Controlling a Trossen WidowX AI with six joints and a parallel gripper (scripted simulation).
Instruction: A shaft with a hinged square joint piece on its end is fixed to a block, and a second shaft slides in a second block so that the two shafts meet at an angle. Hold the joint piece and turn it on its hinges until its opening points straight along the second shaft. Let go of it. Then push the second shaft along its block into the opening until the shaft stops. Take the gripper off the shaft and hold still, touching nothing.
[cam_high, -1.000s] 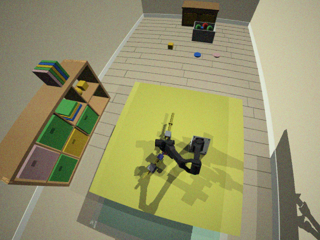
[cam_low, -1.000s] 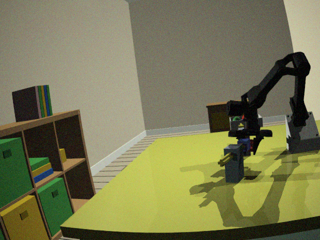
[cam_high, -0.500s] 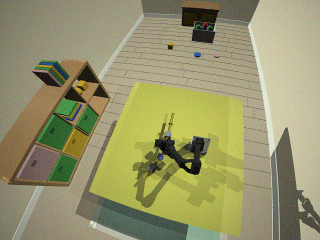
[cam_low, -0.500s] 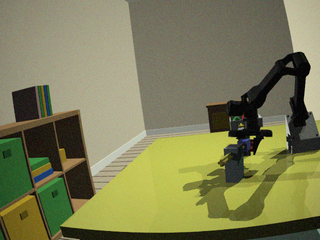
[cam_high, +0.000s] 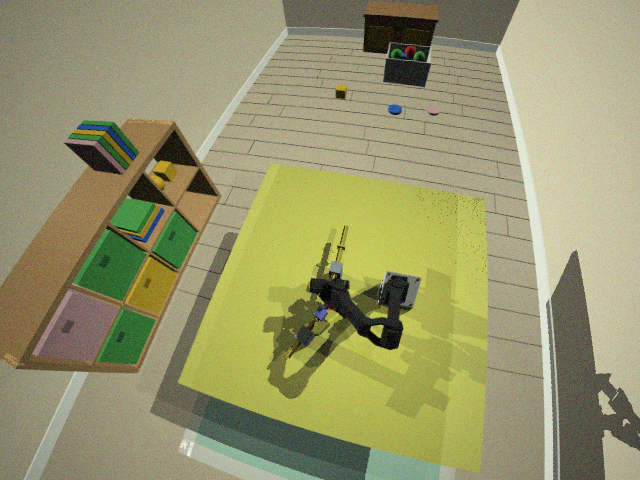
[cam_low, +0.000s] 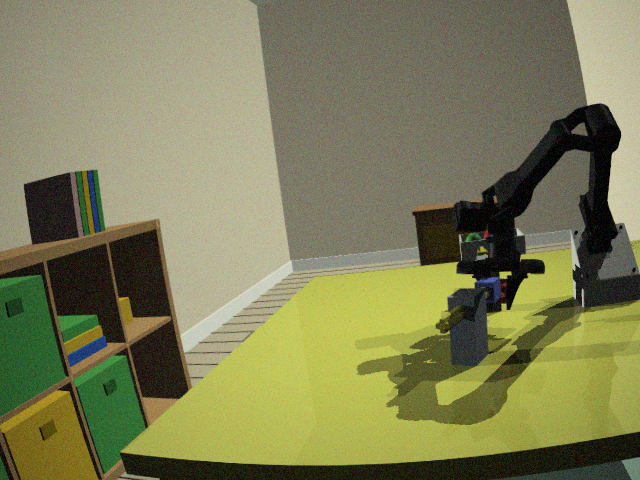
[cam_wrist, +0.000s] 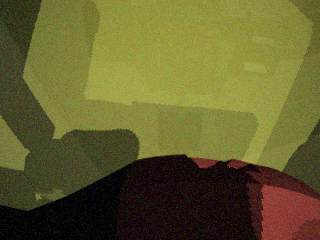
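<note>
A red joint piece (cam_high: 329, 306) (cam_low: 503, 290) (cam_wrist: 292, 210) sits beside a blue-violet piece (cam_high: 320, 313) (cam_low: 487, 289) at the end of a brass shaft (cam_high: 290, 352) (cam_low: 450, 317). That shaft runs through a dark grey block (cam_high: 305, 336) (cam_low: 468, 335). A second brass shaft (cam_high: 343, 238), with a small crosspiece, runs at an angle to it from a pale grey block (cam_high: 336, 268). My gripper (cam_low: 503, 298) points down and is shut on the red joint piece. The fingers and the hand hide most of the joint piece; which way its opening points cannot be seen.
The arm's base plate (cam_high: 413, 291) (cam_low: 610, 289) stands right of the shafts on the yellow table (cam_high: 439, 232) (cam_low: 320, 361). The arm arches over from it. A shelf unit (cam_high: 67, 206) (cam_low: 131, 229) stands off the table's left side.
</note>
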